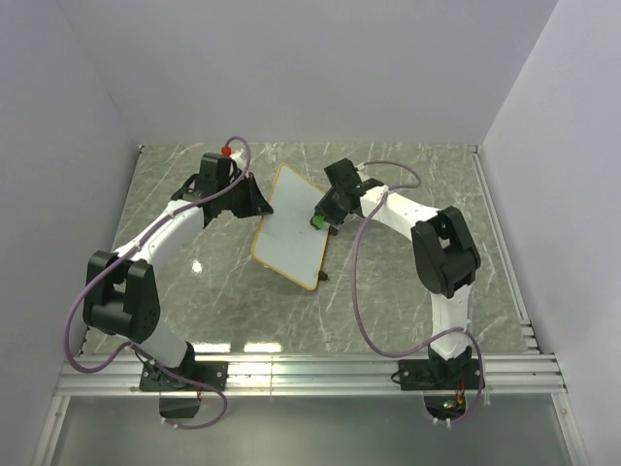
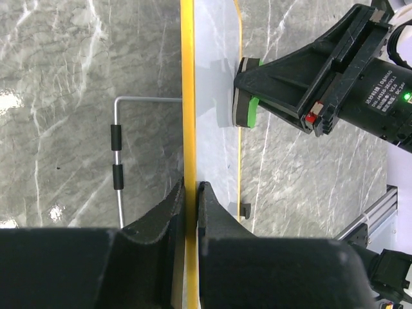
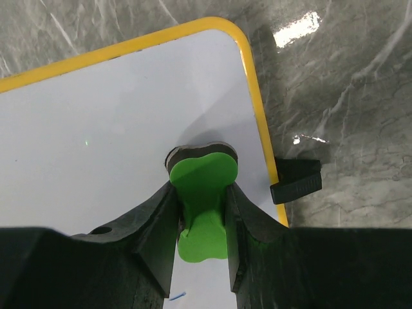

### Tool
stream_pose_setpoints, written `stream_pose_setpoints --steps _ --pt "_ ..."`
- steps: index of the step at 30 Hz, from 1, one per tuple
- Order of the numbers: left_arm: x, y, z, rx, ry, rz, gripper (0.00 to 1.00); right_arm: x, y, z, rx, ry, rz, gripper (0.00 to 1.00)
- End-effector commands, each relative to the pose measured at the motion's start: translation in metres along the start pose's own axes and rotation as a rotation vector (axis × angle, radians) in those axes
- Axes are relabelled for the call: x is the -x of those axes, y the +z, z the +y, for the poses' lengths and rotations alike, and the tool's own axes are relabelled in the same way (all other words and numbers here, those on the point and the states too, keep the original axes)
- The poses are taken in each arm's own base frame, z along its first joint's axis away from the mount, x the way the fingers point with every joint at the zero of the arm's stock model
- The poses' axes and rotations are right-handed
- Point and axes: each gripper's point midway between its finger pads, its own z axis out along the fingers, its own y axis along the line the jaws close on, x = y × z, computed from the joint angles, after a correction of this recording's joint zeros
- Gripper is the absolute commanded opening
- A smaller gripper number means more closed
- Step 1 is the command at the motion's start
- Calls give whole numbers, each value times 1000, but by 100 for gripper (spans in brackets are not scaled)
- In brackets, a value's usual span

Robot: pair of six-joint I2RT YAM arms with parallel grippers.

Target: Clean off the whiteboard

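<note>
The whiteboard [image 1: 289, 231], white with a yellow frame, stands tilted at the middle of the table. My left gripper [image 1: 258, 201] is shut on its left edge; in the left wrist view the fingers [image 2: 191, 188] clamp the yellow frame [image 2: 187, 96]. My right gripper [image 1: 322, 219] is shut on a green eraser [image 1: 317, 222] and presses its dark pad against the board face near the right edge. In the right wrist view the eraser [image 3: 205, 187] sits between the jaws on the white surface [image 3: 96, 129]. A small blue mark [image 3: 177, 296] shows near the bottom.
A metal wire stand [image 2: 117, 154] with black sleeves sticks out behind the board. A black foot [image 3: 296, 180] sits at the board's edge on the marble table [image 1: 427, 165]. White walls enclose the table at the back and both sides.
</note>
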Motion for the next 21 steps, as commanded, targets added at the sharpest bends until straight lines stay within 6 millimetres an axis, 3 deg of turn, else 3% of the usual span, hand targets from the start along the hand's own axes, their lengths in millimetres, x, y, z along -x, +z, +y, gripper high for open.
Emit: stream_pose_setpoints --steps 1,8,11,17,21 --pt "-31 9 -6 -7 24 88 0 -40 -1 2 10 -33 70 0" --pt "-28 14 -8 -7 18 82 0 -90 -38 41 102 -46 134 0" --pt "-26 15 -9 -10 18 75 0 -112 -49 48 124 -51 160 0" --pt "-27 17 -11 -9 11 73 0 -125 -44 26 64 -66 185 0" --pt "-26 16 -13 -10 13 73 0 -117 -23 -16 -16 -28 175 0"
